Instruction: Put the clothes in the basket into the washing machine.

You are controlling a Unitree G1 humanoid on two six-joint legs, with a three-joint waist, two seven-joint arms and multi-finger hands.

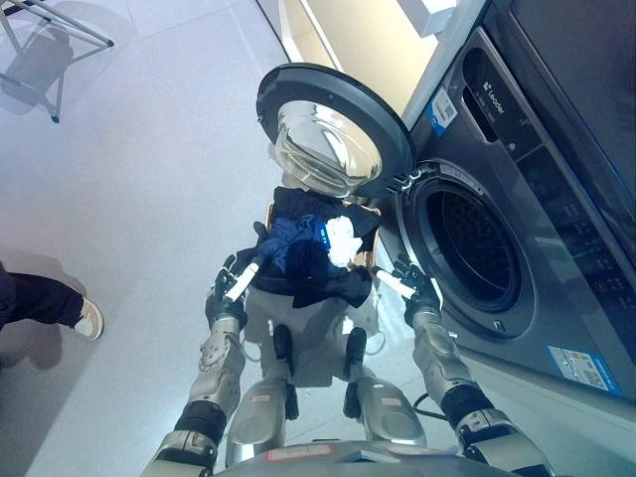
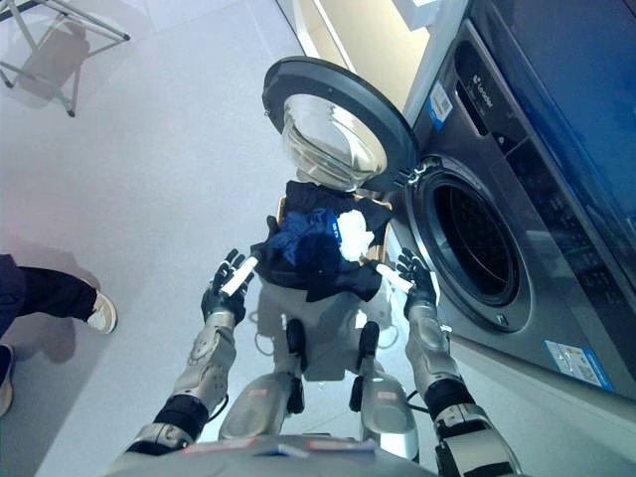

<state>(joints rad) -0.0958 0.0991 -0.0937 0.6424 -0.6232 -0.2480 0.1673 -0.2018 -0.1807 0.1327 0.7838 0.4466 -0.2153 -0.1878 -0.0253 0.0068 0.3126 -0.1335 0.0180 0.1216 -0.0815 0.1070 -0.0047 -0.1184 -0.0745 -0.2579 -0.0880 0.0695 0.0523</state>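
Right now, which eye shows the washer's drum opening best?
The left eye view. The drum opening faces it a little more squarely, so more of the perforated inner wall shows past the rim. The right eye view has the same opening at a steeper angle, narrower and mostly dark. The open door blocks it in neither.

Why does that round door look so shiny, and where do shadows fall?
In the left eye view the washing machine door has a domed glass centre that mirrors the bright room, hence the glare. The drum opening stays dark inside. In the right eye view a soft shadow lies on the floor under the metal rack, and the dark clothes show little detail.
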